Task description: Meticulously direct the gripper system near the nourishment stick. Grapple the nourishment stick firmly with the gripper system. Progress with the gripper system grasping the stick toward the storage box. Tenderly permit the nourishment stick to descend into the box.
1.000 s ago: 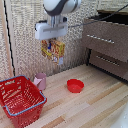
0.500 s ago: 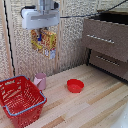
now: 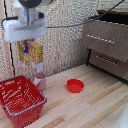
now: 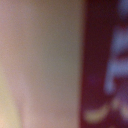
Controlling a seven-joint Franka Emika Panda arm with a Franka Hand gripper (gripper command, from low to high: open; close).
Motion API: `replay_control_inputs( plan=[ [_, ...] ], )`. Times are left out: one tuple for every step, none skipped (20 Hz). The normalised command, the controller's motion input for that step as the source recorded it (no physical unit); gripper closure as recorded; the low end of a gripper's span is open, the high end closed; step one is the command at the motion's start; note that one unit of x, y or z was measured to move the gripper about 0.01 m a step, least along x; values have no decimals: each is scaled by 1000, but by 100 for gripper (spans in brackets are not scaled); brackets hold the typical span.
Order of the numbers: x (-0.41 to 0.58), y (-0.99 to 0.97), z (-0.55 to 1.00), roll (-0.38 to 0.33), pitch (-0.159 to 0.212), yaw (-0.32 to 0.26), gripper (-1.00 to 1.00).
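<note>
Wooden tabletop [image 3: 95, 107] below: my gripper [image 3: 31, 46] is clenched on the nourishment stick [image 3: 30, 51], which hangs long axis vertical, high above the pink cup [image 3: 40, 80], with the storage box [image 3: 20, 99] lower and toward the exterior view's left.

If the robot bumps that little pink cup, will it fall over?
Probably yes. The pink cup looks small and taller than wide, so a sideways nudge could tip it. It looks like light plastic, so it may slide on the smooth wooden table first. Once down, its round body would likely roll.
</note>
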Motion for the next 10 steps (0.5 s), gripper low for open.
replay_control_inputs(
  plan=[
    [14, 983, -474, -95, 74, 0, 100],
    [143, 880, -497, -86, 69, 0, 100],
    [249, 737, -531, -75, 45, -2, 100],
    [397, 454, -554, -63, 20, -13, 100],
    [471, 217, -523, -50, 15, -30, 100],
    [471, 123, -489, -51, 8, -42, 100],
    [331, 86, -409, -62, 0, -45, 100],
    [254, 6, -294, -49, 0, -34, -100],
    [294, 0, -149, -34, -2, -10, -100],
    [380, 14, -26, -85, -4, -6, -100]
  ],
)
